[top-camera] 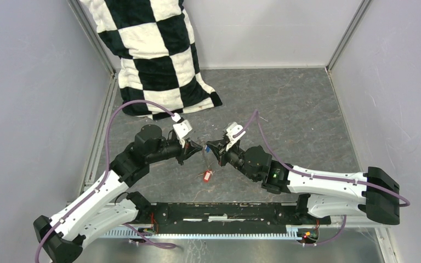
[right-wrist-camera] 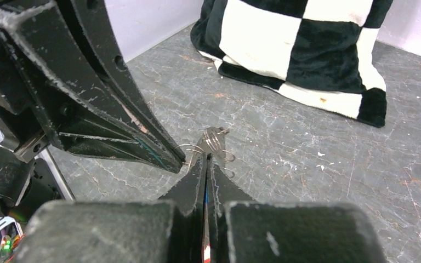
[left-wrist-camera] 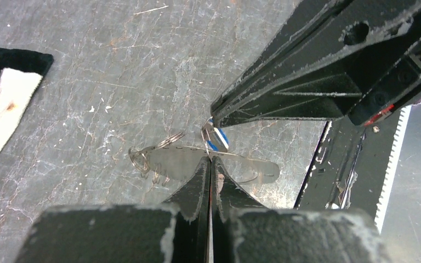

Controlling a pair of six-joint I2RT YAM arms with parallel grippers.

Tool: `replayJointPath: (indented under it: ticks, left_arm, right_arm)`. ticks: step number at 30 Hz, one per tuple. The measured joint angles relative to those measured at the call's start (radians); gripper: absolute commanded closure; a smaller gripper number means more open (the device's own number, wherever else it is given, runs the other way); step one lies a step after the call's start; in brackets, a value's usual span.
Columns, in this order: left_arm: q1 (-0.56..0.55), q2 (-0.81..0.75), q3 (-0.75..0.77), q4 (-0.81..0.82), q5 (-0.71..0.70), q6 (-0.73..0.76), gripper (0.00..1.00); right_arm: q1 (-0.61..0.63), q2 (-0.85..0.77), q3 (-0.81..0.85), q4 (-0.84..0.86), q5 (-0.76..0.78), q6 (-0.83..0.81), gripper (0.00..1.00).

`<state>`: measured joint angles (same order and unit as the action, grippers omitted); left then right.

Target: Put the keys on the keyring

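Item: keyring, thin grey wire hoop, held clear of the table on the side of the checked cushion that faces my bases, near its lower corner. Holder: my left claw, fingers pressed together with the wire pinched between their tips. Lie: in the left wrist view the hoop's long axis runs crosswise to that claw, nearly edge-on, with a small cluster of coils at its left end. Item: blue key, blue-and-white plastic head with a small metal part, sitting directly ahead of my left fingertips, touching or just beside the wire. Holder: my right claw, fingers closed, a sliver of blue showing in the seam between them. I judge that it grips this key, though the contact itself is too small to see. Relation: the two claws meet tip to tip, the right one coming in from the side away from the cushion's corner, so the key's opening must find the wire in that narrow meeting. Item: red key, red head, hanging in the air below the claws' meeting point, further from the cushion than both claws and toward my bases, not yet on the hoop; both arms look about equally near.
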<state>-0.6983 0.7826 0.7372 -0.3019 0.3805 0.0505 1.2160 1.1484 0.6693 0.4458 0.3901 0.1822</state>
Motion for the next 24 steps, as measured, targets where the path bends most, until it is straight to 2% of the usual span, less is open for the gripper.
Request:
replayJointPath:
  ticks: [24]
  left_arm:
    - [0.0,-0.098,-0.038,0.077,0.047,0.07,0.98]
  right_arm:
    - [0.002,-0.042,-0.024,0.018,0.002,0.08,1.0]
